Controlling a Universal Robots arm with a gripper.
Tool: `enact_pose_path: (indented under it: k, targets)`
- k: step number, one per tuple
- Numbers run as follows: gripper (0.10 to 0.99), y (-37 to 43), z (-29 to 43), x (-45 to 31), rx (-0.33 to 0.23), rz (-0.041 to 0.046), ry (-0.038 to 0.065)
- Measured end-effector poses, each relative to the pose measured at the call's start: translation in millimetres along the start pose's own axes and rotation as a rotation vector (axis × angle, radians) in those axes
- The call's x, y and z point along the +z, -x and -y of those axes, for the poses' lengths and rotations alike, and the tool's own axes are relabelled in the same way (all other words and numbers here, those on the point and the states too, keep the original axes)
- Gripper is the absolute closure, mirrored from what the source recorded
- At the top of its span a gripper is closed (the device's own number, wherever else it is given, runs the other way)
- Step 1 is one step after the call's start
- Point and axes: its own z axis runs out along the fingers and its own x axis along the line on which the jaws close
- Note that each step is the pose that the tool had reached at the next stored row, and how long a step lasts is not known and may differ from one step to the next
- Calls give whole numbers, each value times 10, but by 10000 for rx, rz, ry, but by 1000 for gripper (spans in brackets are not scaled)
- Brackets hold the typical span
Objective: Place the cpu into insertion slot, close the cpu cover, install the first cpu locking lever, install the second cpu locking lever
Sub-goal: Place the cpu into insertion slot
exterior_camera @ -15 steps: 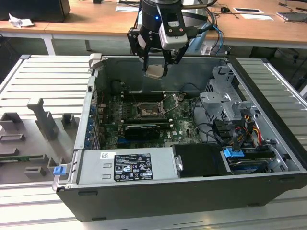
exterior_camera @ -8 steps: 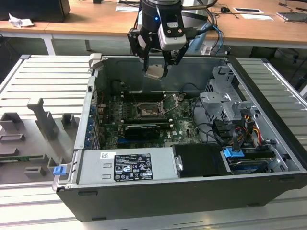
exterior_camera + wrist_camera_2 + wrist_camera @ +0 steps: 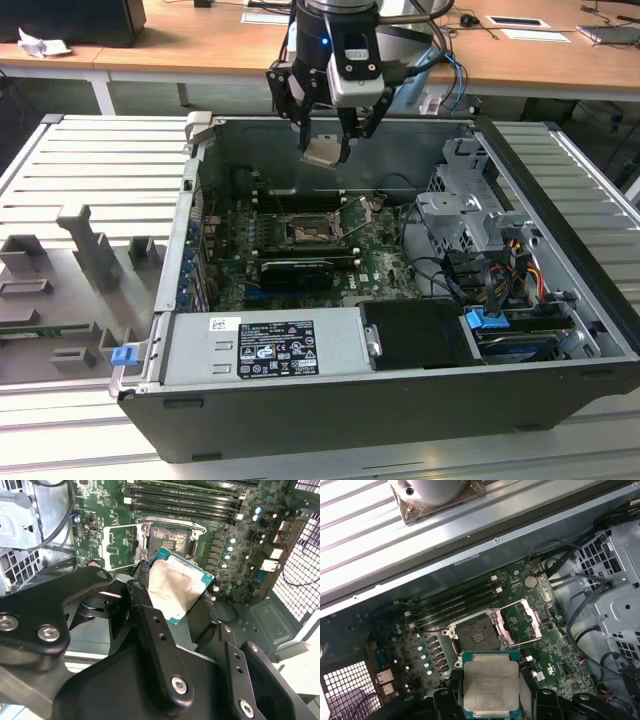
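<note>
Cpu (image 3: 323, 153) is held by two opposite edges between the fingers of the gripper (image 3: 328, 140). It hangs in the air above the open computer case (image 3: 560, 330), over the motherboard (image 3: 390, 262) and well apart from it. The silvery metal top is turned toward the wrist cameras, with a green rim seen around it. In the exterior view the chip is tilted, one edge lower. The outline is square, so no long axis can be told. The insertion slot (image 3: 476, 639) is seen near the middle of the motherboard, its contact field bare. The cpu cover (image 3: 526, 622) is swung open beside the slot, on the side toward the grey drive cage (image 3: 465, 215). Dark memory slots (image 3: 290, 195) run alongside the slot, and a black expansion card (image 3: 295, 272) is seated on its other side. A silver power supply (image 3: 200, 350) is mounted along the case's near edge and carries a black label (image 3: 275, 348) with white print and symbols. A blue connector (image 3: 487, 322) and cables are packed by the drive cage.
</note>
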Motion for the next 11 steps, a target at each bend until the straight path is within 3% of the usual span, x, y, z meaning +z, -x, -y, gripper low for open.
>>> enact_pose_path:
  k: [11]
  targets:
    - [545, 1, 3, 31, 585, 50, 8]
